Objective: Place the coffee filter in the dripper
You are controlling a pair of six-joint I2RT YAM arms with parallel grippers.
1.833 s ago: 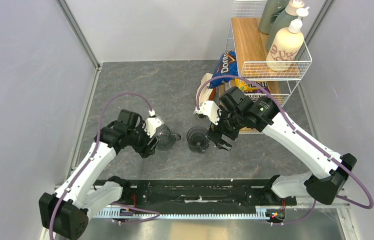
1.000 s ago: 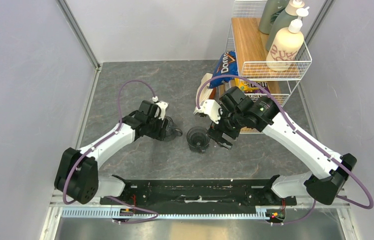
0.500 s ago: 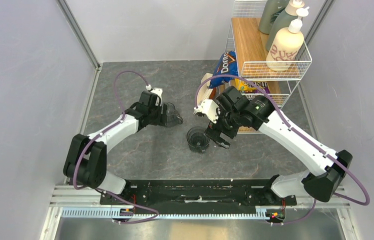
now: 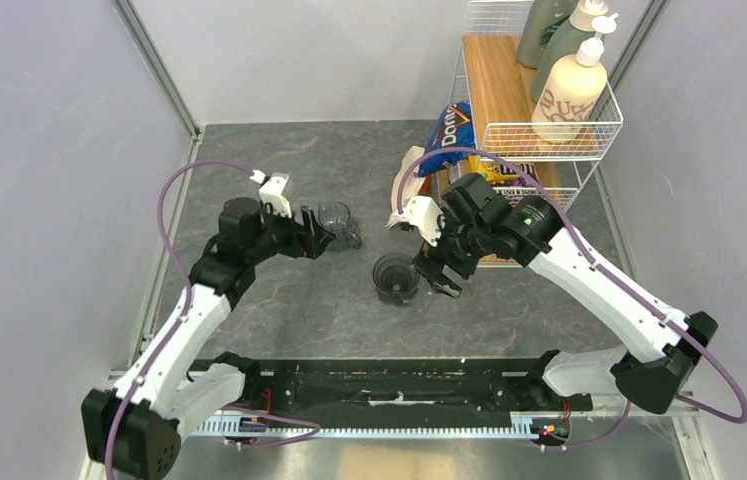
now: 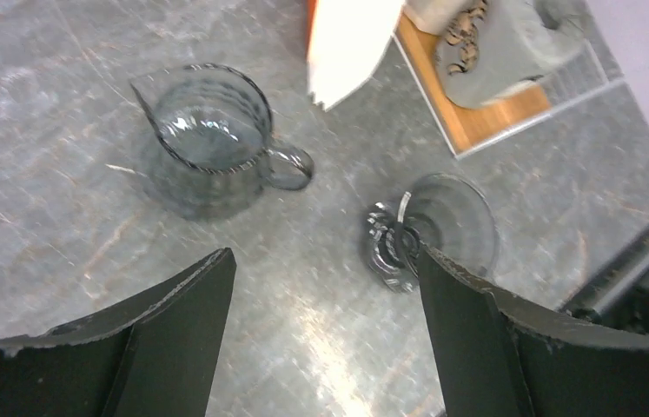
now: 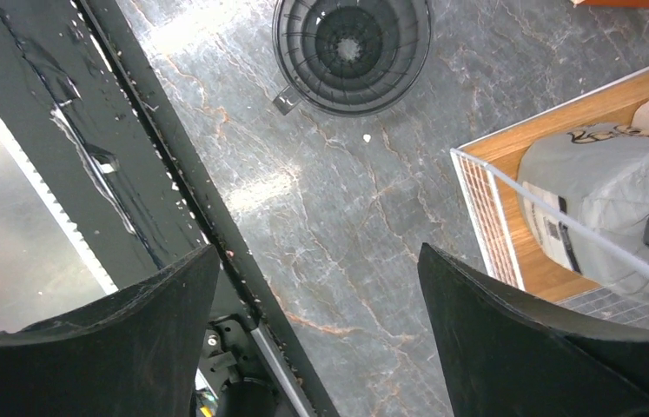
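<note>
The right tool [image 6: 319, 256] hangs with its two fingers spread wide and nothing between them. In its wrist view the dripper [image 6: 351, 52] stands upright on the worktop [image 6: 347, 226] at the top centre of the frame, well clear of the fingers. Its dark ribbed bowl is bare inside. The left tool [image 5: 325, 261] is likewise spread and holds nothing. A clear glass jug [image 5: 208, 148] stands beyond it at the upper left of that view, with the dripper off to the right. Seen from above, the dripper sits near the middle of the frame, just left of the right tool.

No loose coffee filter shows in any view. A white wedge-shaped packet [image 5: 347, 43] lies at the top centre of the left wrist view, beside the wire rack [image 4: 489, 85]. The filter probably has to come from there.

A single paper cone would likely be very light and limp, easy to crease or tear, and apt to cling to its neighbours. A gentle pinch on one wall near the mouth looks the safest hold, so the point can go down into the bowl first. The dripper itself seems light enough to slide or tip if nudged.

The packet is cut off by the frame's top edge, and from above the right arm's cable crosses it. Whether it is open cannot be told. From above, both tools' dark fingertips are hard to pick out.
</note>
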